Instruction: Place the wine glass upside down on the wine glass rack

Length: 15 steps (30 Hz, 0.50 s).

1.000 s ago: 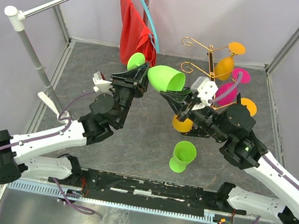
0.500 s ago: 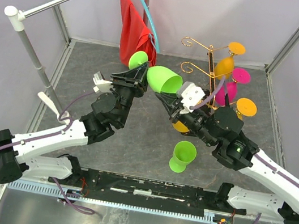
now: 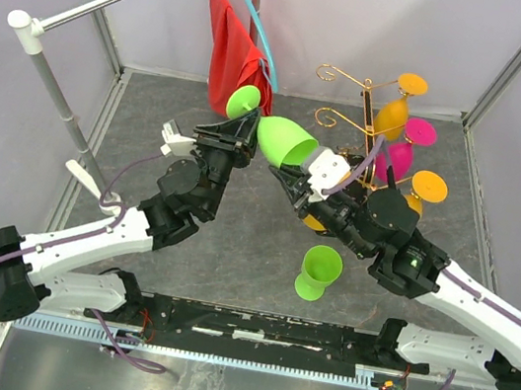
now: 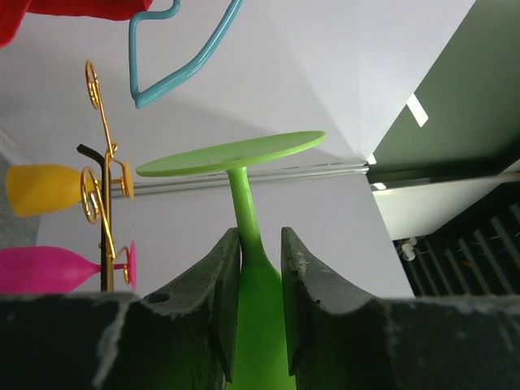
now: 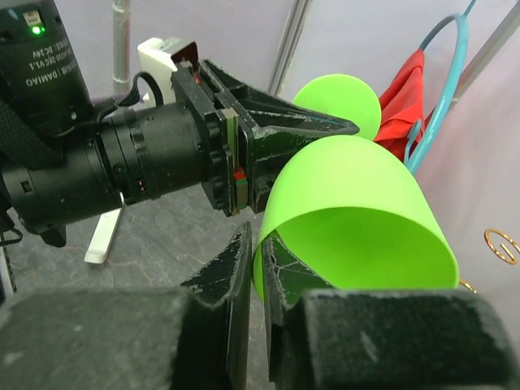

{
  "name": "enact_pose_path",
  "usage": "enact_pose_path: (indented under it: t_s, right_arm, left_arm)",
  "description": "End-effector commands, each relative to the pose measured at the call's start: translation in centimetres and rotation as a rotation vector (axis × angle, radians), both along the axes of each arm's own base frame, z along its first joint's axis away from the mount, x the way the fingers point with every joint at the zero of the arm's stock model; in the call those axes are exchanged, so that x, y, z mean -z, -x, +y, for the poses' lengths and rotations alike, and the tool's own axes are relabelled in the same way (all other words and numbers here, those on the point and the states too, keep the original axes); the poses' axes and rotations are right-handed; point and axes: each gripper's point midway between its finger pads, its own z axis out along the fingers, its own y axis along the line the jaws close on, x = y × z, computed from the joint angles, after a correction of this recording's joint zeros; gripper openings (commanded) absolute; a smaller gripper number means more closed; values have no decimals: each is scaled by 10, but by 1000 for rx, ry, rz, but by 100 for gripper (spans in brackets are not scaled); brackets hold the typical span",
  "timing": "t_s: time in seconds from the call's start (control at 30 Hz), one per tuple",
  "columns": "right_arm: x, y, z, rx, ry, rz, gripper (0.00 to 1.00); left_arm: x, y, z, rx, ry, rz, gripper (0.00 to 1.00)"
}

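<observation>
Handover state: wine glass (image 3: 284,142) is in the air just left of the wine glass rack (image 3: 367,98), lying roughly sideways, with the foot pointing away from the rack and the bowl mouth facing it. It is not on any scroll arm yet. Left pincer (image 4: 260,244) is clamped on the stem just under the foot, a finger on each side, both touching. Right pincer (image 5: 256,244) is pressed onto the bowl rim on the rack side, one finger outside the wall and one inside, with almost no gap. Versus a second ago, the right arm has come in leftward, away from the rack. Its fingers were at the rim then and still straddle it. The bowl's pose is about the same: the mouth was turned toward the rack and still is. The foot has crept slightly up and back. The left arm has barely moved and its grip has closed a little. The rack load is unchanged: a yellow glass (image 3: 391,117) and a magenta glass (image 3: 399,158) hang inverted on the arms, and more foot discs show on the far and right side. The second green glass (image 3: 318,270) stands upright on the surface (image 3: 155,107), in front of the rack, and has not moved. The blue hanger (image 3: 259,25) with red cloth (image 3: 230,50) hangs behind and left of the rack, in the same place.
</observation>
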Motion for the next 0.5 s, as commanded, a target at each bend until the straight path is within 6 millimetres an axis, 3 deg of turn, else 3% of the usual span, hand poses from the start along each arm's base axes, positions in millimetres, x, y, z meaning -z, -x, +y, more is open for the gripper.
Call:
enact_pose_path:
  t_s: [0.0,0.2,0.47]
  right_arm:
    - [-24,6,-15,16,-68,-26,16]
    - [-23,6,-18,21,-67,-26,16]
    - [-17,6,-23,36,-66,-5,26]
  left_arm:
    - [-26,8,4,1,-104,-93,3]
    - [-15,1,11,-12,-110,-77,3]
    - [-9,-5,21,-41,-128,-83,3]
